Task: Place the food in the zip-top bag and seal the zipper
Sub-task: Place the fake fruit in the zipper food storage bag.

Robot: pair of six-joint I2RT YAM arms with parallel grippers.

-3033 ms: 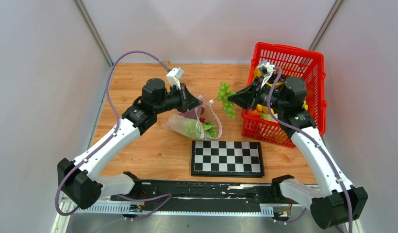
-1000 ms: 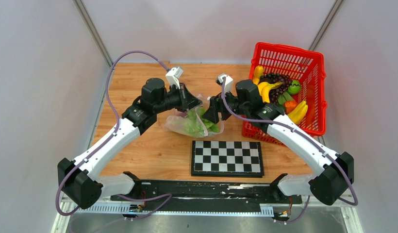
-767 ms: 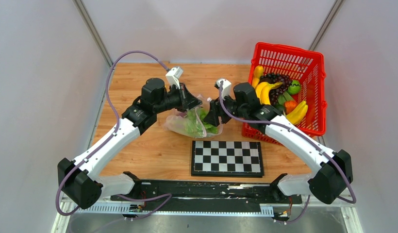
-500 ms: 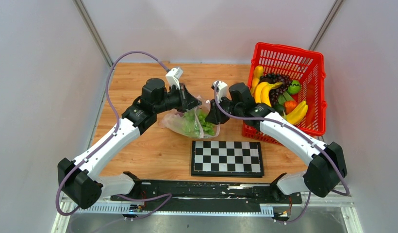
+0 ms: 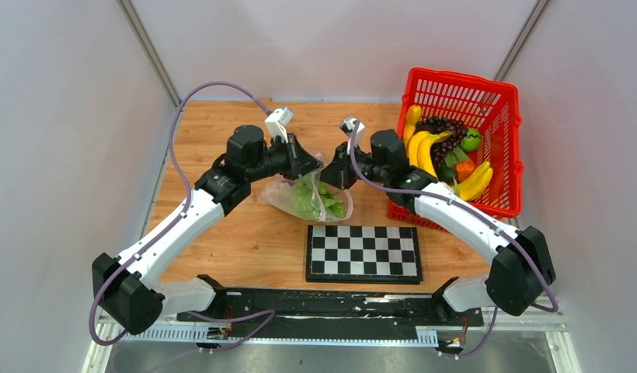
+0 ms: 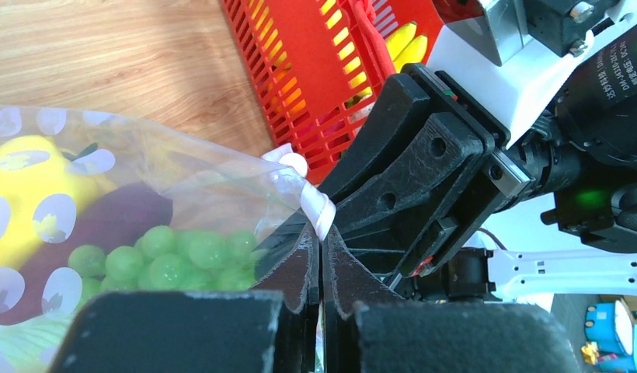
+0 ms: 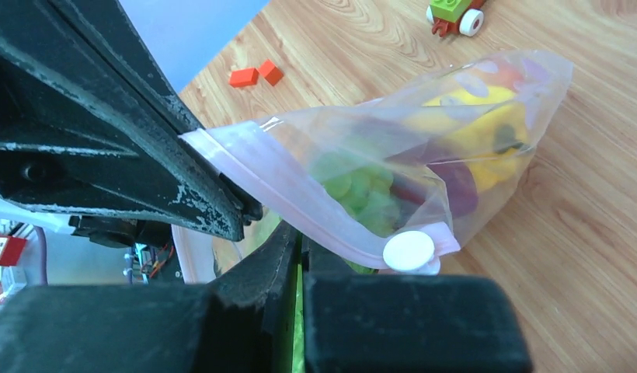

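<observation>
From above, we see the zip-top bag (image 5: 280,199) lying near the middle of the wooden table (image 5: 214,128), its mouth lifted toward 12 o'clock, where both tools meet. The left gripper (image 5: 306,165) comes in at the bag's 11 o'clock. In its wrist view the fingers (image 6: 300,268) are clenched together on the twisted end of the zipper (image 6: 318,208). The right gripper (image 5: 335,172) sits at the bag's 1 o'clock, nearly nose to nose with the left one. Its jaws are pressed to a thin slit right under the pink strip, just beside the white slider (image 7: 409,250) (we cannot tell whether they actually pinch the plastic). Through the dotted film we make out green grapes (image 6: 183,252), a yellow piece (image 6: 24,183) and a dark purple piece (image 6: 106,225). The red mesh basket (image 5: 461,80) stands at 2 o'clock from the bag, with bananas (image 5: 424,148) and other toy fruit inside. The chessboard (image 5: 363,252) lies at 5 o'clock, apart from the bag. In the right wrist view, a small toy-brick figure (image 7: 454,11) and two orange bricks (image 7: 255,74) rest on the wood beyond the bag.
</observation>
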